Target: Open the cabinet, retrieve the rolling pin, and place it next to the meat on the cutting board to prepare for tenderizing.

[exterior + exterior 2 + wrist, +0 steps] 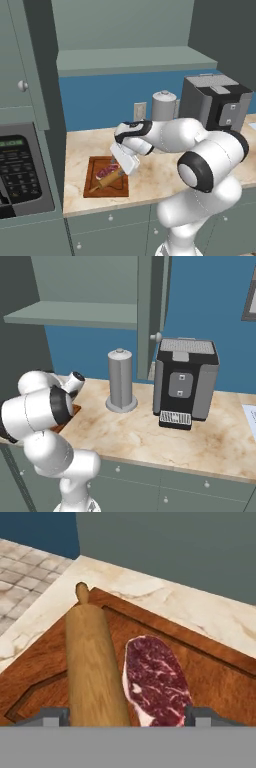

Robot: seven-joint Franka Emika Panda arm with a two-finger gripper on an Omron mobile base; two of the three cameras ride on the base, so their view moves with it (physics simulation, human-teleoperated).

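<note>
- The rolling pin (92,667) lies flat on the cutting board (210,677), just beside the meat (156,679); in the hand view the two run side by side, the pin on the left and the meat on the right, nearly touching along their length.
- The pincer (127,716) hangs low over both; its two fingertips (50,717) stand wide apart, one outside the pin and the other outside the meat; it has hold of nothing.
- In the left base view the board (120,189) sits near the front edge of the worktop (155,182), towards its left end; the pin (107,179) lies slantwise on it with the meat (106,171) on its far side.
- The white hand of the arm (126,159) leans over the board's right part.
- The cabinet (150,306) above the worktop is open; one door stands edge-on in the right base view, its round knob (156,336) showing.
- A grey cylinder-shaped canister (120,381) and a black coffee machine (186,383) stand near the back of the worktop, well apart from the board.
</note>
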